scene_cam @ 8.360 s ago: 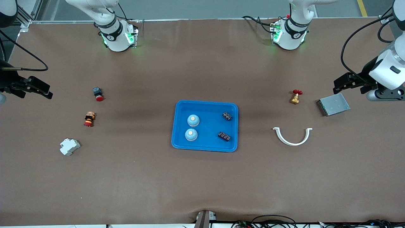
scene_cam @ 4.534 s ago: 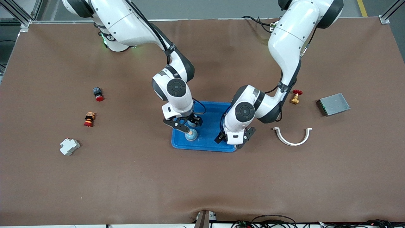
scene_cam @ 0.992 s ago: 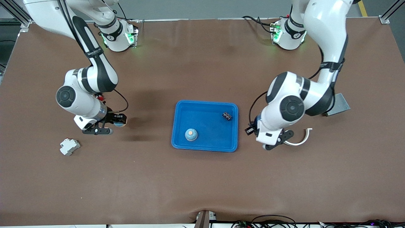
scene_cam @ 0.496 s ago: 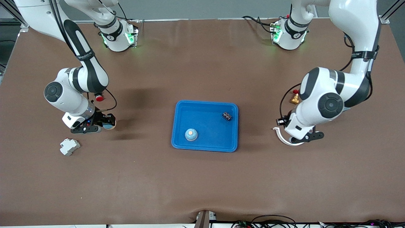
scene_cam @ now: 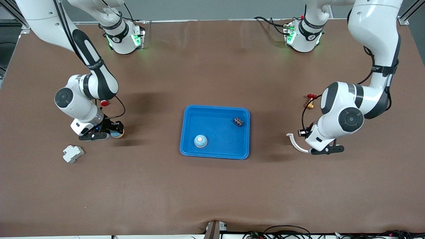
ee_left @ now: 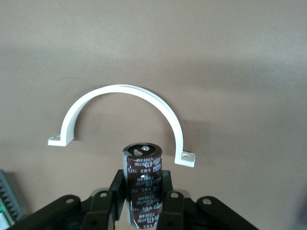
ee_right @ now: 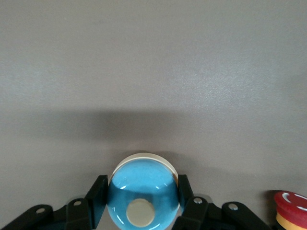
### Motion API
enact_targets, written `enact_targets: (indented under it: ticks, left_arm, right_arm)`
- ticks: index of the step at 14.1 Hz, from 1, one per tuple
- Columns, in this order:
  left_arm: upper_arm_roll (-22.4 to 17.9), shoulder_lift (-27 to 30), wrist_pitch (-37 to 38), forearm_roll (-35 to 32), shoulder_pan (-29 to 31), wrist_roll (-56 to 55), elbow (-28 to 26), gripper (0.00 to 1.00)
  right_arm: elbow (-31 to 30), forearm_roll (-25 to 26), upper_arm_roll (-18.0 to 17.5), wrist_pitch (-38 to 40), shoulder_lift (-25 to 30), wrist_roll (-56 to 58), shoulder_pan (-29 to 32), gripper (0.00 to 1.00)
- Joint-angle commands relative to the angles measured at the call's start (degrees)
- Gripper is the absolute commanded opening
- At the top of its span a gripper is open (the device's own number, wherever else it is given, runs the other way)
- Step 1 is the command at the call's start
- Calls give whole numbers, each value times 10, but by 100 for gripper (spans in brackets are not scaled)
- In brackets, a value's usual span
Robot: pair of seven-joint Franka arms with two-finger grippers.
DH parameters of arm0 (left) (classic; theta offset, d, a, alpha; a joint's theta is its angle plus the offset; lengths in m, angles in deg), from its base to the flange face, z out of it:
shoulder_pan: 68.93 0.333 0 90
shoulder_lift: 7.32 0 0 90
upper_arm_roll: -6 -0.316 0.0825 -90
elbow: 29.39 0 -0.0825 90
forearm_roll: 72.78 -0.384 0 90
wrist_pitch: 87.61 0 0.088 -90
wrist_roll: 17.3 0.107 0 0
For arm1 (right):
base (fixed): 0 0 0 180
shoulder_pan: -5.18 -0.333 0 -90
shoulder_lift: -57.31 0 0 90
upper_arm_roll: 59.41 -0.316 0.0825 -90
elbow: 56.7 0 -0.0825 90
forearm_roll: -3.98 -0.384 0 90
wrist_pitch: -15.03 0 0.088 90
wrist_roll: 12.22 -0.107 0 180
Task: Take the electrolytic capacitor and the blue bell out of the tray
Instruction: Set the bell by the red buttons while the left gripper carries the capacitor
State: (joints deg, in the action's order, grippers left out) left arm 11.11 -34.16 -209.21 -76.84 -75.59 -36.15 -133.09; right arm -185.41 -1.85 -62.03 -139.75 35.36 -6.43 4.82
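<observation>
Two loads: each arm carries one part off the tray (scene_cam: 189, 132), so the step in hand looks like the set-down on the bare table.
Left gripper (ee_left: 144, 203): fingers clamped on a dark electrolytic capacitor (ee_left: 143, 184), held on its side over the table by the white curved bracket (ee_left: 125, 117), toward the left arm's end.
Right gripper (ee_right: 142, 203): fingers pinched on the sides of a blue bell (ee_right: 142, 197), over the table toward the right arm's end, near a red-capped button (ee_right: 290, 211).
Tray: sits mid-table, well apart from both grippers; a second blue bell (scene_cam: 200, 141) and a second capacitor (scene_cam: 237, 121) lie in it.
Task progress: judged about half done if all four parts must leave; one of each kind is already out of the tray.
Next move, left: lower the capacitor to a bare spot clear of the bracket, then part the fingers; the can may roll.
Next move, right: bring the bell's flat base level onto the table, away from the button, then release.
Other items: a white block (scene_cam: 73, 153) and a small brass valve (scene_cam: 310, 101) lie on the table.
</observation>
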Motion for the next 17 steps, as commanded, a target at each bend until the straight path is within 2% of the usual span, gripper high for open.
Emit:
enact_targets:
  ticks: [1, 4, 5, 6, 9, 13, 17]
  left_arm:
    - [4, -7, -20, -15, 5, 6, -12, 0]
    - [3, -21, -20, -27, 6, 6, -17, 0]
    - [3, -30, -20, -35, 6, 6, -15, 0]
    - [3, -41, -22, -35, 6, 6, -11, 0]
    - [3, -46, -22, -35, 5, 5, -8, 0]
    - [2, -60, -22, -56, 7, 5, -7, 0]
    - [2, -67, -22, -59, 17, 5, -2, 0]
  right_arm:
    - [-2, -9, -7, -19, -12, 14, 8, 0]
    - [3, -9, -7, -20, -21, 12, 8, 0]
    - [6, -9, -7, -19, -23, 12, 6, 28]
    - [11, -9, -7, -19, -26, 12, 9, 99]
    - [30, -9, -6, 11, -18, 10, 5, 100]
    - [143, -8, -8, 216, 9, -18, -1, 100]
    - [236, -5, -12, 293, 12, -108, -43, 100]
